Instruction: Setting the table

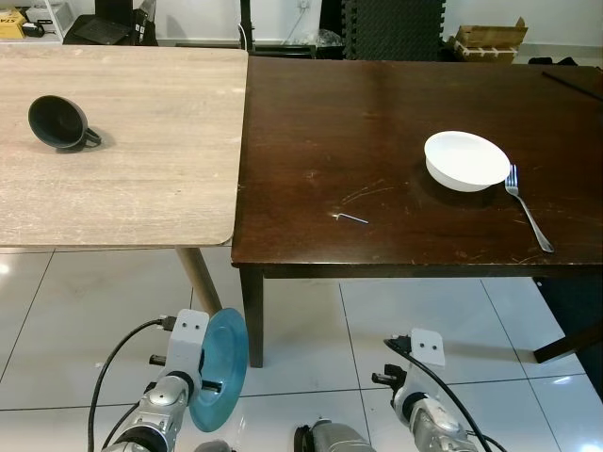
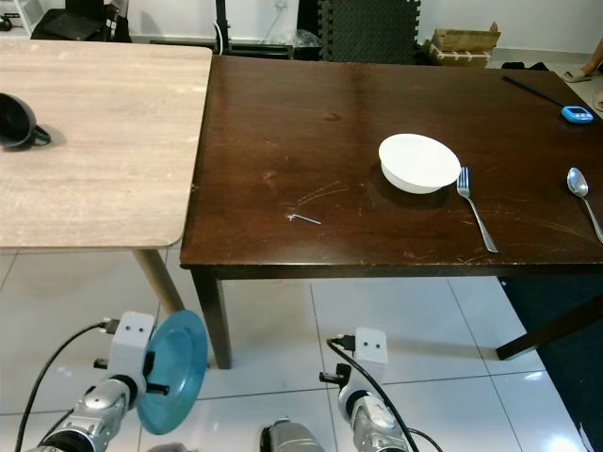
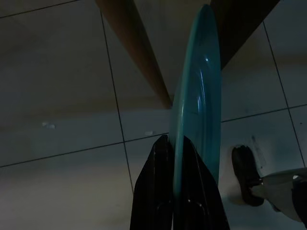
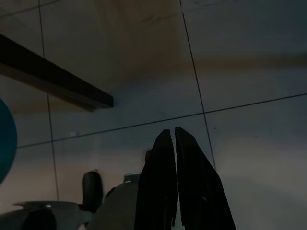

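Teal plate (image 1: 220,369) is hanging edge-up below the dark wooden table (image 1: 377,122), over the tiled floor (image 1: 311,320), and the left gripper (image 3: 175,158) is clamping its rim between both fingers.

Risks, judging from this pose: the pinch is sitting on the rim alone, so the plate is likely to pivot or slide out while the arm is lifting. It is also sitting just below and in front of the table's near edge, so a straight lift could clip the edge or the near leg (image 1: 252,315).

On the table top: white bowl (image 1: 465,160) toward the right side, fork (image 1: 528,207) just right of the bowl, spoon (image 2: 582,193) further right. Black mug (image 1: 58,122) is lying tipped on the light wooden table (image 1: 122,141) butting against the dark table's left edge.

Right gripper (image 4: 173,143) is idling low over the floor, fingers pressed together, gripping nothing.
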Robot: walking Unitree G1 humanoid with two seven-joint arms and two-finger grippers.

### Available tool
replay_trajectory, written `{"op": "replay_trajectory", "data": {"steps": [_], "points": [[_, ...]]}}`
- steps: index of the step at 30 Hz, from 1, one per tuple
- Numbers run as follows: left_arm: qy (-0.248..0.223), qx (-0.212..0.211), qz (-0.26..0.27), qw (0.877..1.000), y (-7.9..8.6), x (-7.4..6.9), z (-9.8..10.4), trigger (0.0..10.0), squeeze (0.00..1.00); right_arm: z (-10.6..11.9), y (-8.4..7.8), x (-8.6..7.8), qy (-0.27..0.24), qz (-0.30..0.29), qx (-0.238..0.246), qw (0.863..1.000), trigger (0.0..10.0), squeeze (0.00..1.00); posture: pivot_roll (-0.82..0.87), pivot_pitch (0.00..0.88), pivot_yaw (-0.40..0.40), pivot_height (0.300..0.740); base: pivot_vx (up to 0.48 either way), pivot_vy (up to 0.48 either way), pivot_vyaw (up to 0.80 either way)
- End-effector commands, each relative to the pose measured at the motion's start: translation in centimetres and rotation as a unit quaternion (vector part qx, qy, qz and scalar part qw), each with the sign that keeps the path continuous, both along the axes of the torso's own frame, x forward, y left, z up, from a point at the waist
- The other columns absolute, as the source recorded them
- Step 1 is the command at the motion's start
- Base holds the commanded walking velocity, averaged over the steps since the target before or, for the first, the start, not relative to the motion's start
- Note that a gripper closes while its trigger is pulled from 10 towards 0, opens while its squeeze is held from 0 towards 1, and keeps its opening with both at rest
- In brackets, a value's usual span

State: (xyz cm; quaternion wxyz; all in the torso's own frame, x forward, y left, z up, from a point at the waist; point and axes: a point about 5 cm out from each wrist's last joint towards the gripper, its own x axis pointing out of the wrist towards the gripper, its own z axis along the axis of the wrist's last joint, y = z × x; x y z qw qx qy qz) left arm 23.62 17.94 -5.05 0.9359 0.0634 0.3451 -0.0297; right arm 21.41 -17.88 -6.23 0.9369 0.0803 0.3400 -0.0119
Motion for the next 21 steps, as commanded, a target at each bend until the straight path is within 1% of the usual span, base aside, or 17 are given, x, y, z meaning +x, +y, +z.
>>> {"op": "replay_trajectory", "data": {"steps": [1,2,6,14,21], "points": [[0.009,-0.001,0.009,1.0,0.15,-0.56,-0.38,10.0,0.0,-0.43,-0.07,-0.6,0.018,0.004,-0.007,1.0,10.0,0.0,0.06,0.025,0.001,0.74,0.0,0.0,0.0],[0.016,0.004,0.001,1.0,0.06,-0.71,-0.52,10.0,0.0,-0.64,0.03,-0.87,0.028,0.017,-0.015,0.999,10.0,0.0,0.06,0.025,0.0,0.74,0.0,0.0,0.0],[0.029,0.011,-0.01,0.999,-0.07,-1.06,-0.81,10.0,0.0,-0.82,0.21,-1.13,0.035,0.025,-0.02,0.999,10.0,0.0,0.06,0.024,0.001,0.74,0.0,0.0,0.0],[0.033,0.008,-0.004,0.999,-0.01,-1.28,-0.96,10.0,0.0,-0.86,0.31,-1.16,0.036,0.024,-0.019,0.999,10.0,0.0,0.06,0.023,0.001,0.74,0.0,0.0,0.0],[0.035,0.011,0.007,0.999,0.42,-1.21,-0.89,10.0,0.0,-0.76,0.42,-0.99,0.033,0.027,-0.018,0.999,10.0,0.0,0.06,0.022,-0.004,0.74,0.0,0.0,0.0]]}}
